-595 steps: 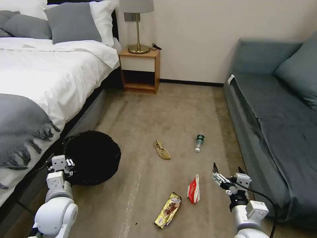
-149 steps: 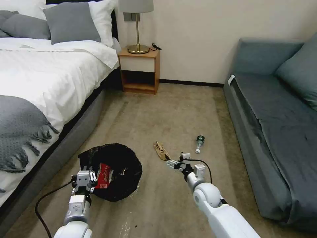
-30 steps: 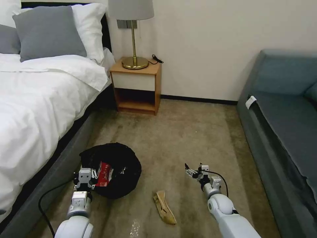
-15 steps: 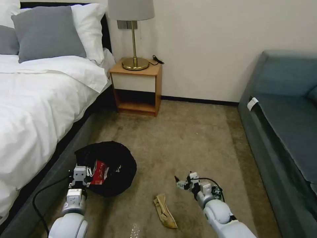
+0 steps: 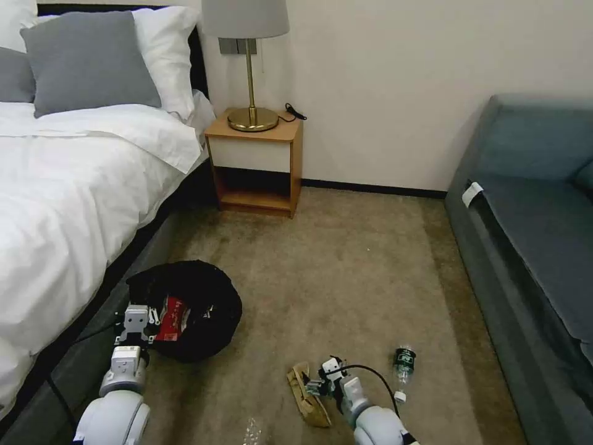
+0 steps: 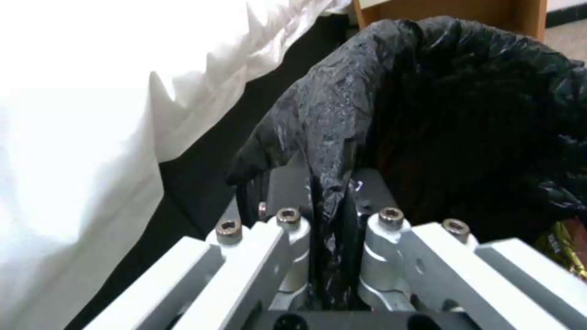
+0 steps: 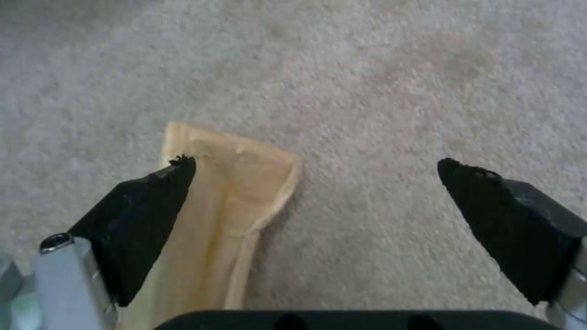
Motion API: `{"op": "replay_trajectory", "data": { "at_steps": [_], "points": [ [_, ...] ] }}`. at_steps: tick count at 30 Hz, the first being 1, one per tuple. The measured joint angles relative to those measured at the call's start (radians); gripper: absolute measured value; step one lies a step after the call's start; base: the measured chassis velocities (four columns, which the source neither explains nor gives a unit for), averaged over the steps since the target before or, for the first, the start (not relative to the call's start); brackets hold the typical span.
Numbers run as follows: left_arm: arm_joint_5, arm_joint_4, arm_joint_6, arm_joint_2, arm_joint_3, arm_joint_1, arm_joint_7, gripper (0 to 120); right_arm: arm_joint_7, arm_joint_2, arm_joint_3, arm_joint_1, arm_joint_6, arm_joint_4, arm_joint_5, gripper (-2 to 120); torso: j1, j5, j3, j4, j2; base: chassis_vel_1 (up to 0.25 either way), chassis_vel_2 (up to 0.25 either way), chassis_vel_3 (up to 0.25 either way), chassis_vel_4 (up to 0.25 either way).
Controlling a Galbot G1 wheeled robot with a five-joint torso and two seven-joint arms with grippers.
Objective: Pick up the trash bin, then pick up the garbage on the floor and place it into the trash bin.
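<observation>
Black bag-lined trash bin [image 5: 185,309] sits lower left, its rim pinched tight in the left gripper [image 5: 137,319], a red packet [image 5: 171,309] inside. Lower centre, the right gripper [image 5: 314,386] gapes wide, seemingly just above the tan scrap [image 5: 306,395]; a bottle [image 5: 404,361] lies rightward.

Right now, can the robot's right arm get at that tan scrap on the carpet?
Probably yes. The right end effector hangs open just above the tan scrap, one finger over it, bare carpet around. It sits a bit off-centre, so a small sideways shift looks needed.
</observation>
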State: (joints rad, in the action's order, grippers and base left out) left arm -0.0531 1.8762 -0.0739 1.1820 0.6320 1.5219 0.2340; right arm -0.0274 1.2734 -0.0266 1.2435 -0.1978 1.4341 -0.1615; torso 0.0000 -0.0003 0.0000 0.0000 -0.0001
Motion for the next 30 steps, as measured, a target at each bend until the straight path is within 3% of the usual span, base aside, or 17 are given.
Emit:
{"op": "replay_trajectory", "data": {
  "at_steps": [8,15,30],
  "points": [
    [-0.024,-0.008,0.001,-0.047,0.023,-0.001,-0.008,6,0.016,-0.067,-0.052,0.016,-0.053,0.095,-0.011,100,0.0,0.0002,0.0,0.0,0.0,0.0,0.0,0.0,0.0],
    [-0.029,-0.012,0.003,-0.053,0.025,-0.002,-0.013,6,0.047,-0.139,-0.098,0.047,-0.11,0.211,-0.027,100,0.0,0.0001,0.0,0.0,0.0,0.0,0.0,0.0,0.0],
    [-0.028,0.0,0.005,-0.05,0.024,0.004,-0.016,6,0.103,-0.106,-0.138,0.033,-0.122,0.123,0.051,100,0.0,-0.0001,0.0,0.0002,0.0,0.0,0.0,0.0,0.0]
  ]
}}
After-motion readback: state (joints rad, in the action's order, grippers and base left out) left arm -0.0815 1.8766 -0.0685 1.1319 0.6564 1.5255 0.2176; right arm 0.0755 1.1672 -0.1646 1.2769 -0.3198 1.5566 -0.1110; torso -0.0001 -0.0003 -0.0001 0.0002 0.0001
